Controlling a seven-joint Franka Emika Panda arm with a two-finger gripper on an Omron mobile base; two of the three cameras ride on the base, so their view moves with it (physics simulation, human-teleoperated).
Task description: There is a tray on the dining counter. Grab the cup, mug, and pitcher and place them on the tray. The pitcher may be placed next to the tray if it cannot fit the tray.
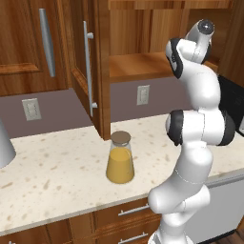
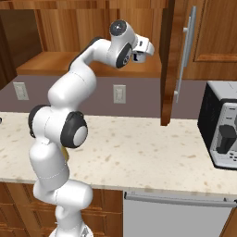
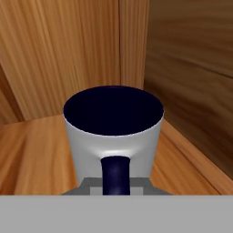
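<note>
Closest to the hand camera, the mug (image 3: 113, 136) stands upright on a wooden cabinet shelf (image 3: 32, 159), its dark handle turned straight toward the lens and its inside dark — the outer wall reads pale grey here. The claw (image 3: 116, 185) has drawn narrow, and by the look of the handle sitting right between its tips I judge it pinched on that handle. A mug like this should be stiff and fairly light, but glazed and slick, so a grip on the handle alone could let it swing; a hold across the rim wall would be steadier. Farther out, on the wall-backed speckled counter (image 1: 57, 167), the pitcher (image 1: 120, 158) waits upright with orange liquid and its cork lid on — glass, heavier, best taken at the narrow neck. Beyond, a coffee machine sits at the counter's right end.
</note>
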